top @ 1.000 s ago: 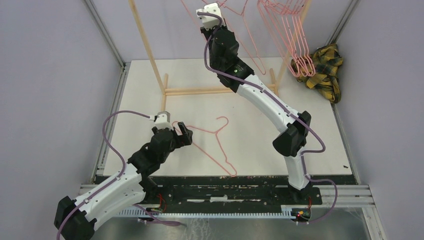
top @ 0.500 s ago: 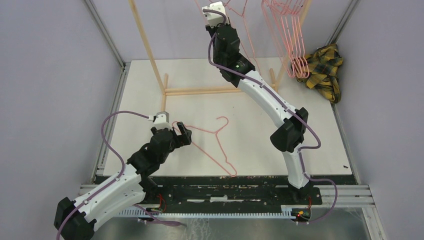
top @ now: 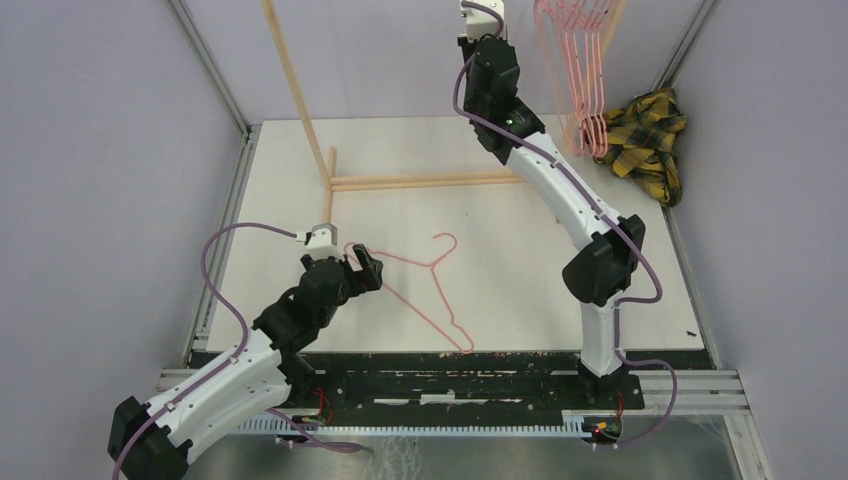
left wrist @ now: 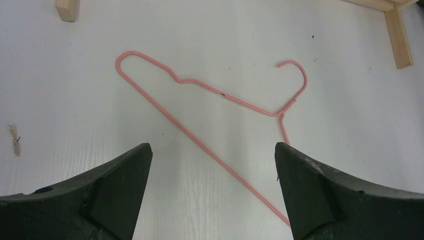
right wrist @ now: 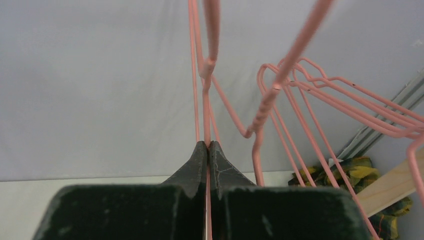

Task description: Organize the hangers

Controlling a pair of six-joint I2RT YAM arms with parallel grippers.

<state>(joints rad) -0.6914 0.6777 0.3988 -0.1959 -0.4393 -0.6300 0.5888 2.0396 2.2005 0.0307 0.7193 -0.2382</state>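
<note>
One pink wire hanger (top: pixel 432 266) lies flat on the white table, hook pointing away. My left gripper (top: pixel 366 270) is open and empty just above its left end; in the left wrist view the hanger (left wrist: pixel 225 95) lies ahead of and between the spread fingers (left wrist: pixel 212 147). My right gripper (right wrist: pixel 208 144) is shut on a pink hanger's wire (right wrist: pixel 206 115) and holds it high up; in the top view its fingers are cut off by the top edge. Several more hangers (top: pixel 582 70) hang in a bunch at the back right, and they also show in the right wrist view (right wrist: pixel 320 95).
A light wooden rack frame (top: pixel 300 95) stands at the back, with its base bar (top: pixel 420 182) across the table. A yellow-black plaid cloth (top: pixel 650 135) lies in the back right corner. Grey walls close the sides.
My right arm has swung to the right with the held hanger, closer to the hanging bunch. The left arm and the hanger on the table have not moved.
</note>
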